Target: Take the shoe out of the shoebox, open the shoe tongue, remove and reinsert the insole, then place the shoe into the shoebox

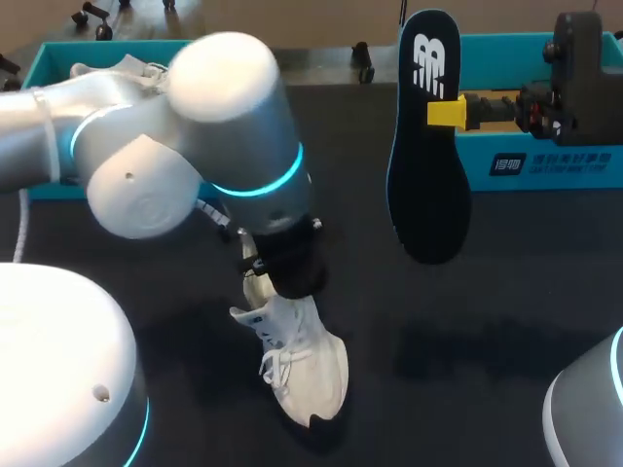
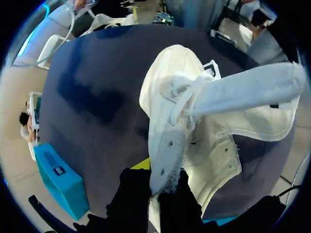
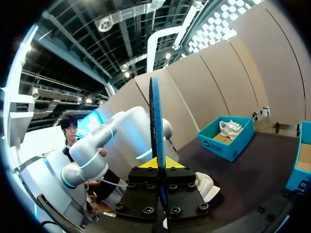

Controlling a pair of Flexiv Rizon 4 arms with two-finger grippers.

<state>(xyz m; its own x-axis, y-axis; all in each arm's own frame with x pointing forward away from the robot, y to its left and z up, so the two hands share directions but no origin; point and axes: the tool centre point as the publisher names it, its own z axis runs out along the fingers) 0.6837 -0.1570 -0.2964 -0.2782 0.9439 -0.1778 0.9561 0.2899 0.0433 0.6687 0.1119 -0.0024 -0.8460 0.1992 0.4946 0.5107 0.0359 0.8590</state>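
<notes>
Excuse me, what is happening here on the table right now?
The left gripper is shut on the edge of the white shoe, which rests on the table. The right gripper holds the dark insole upright in the air, out of the shoe. The insole is not yet reinserted.

We find a dark worktop (image 1: 506,292) with a white shoe (image 1: 302,375) resting on it near the middle of its near edge, a teal shoebox (image 1: 58,58) at its far left corner and another teal box (image 1: 545,161) at its far right.
</notes>
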